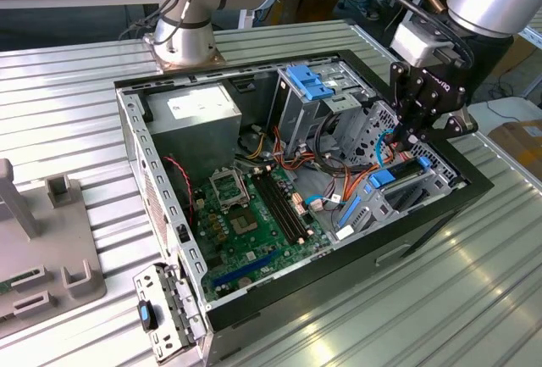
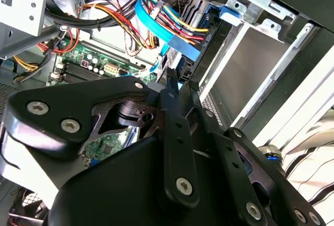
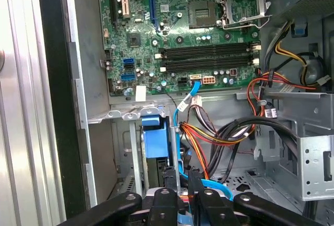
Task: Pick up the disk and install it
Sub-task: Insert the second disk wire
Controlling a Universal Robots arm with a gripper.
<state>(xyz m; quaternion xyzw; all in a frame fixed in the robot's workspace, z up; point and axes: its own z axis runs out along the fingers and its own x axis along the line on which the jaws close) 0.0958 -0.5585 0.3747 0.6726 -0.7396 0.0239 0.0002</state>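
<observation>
Looking down my gripper (image 1: 412, 136), I see the disk (image 3: 156, 141) standing on edge in its bay just ahead of the fingers (image 3: 168, 180), long axis running into the bay. The fingers look narrow, but I cannot tell whether they grip it.

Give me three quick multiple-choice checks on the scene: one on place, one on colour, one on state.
1. In the exterior view, where is the pincer?
A. Over the power supply
B. Over the drive bay at the case's corner on the exterior view's right
C. Outside the case, over the table

2. What colour is the plastic frame on the disk?
A. Blue
B. Red
C. Yellow

3. How is the case?
A. Closed with its side panel on
B. Standing upright, closed
C. Lying on its side, open

Answers:
1. B: the pincer hangs just above the drive bay.
2. A: the disk shows a bright blue frame between the bay's metal rails.
3. C: the case lies open and the green motherboard is exposed.
</observation>
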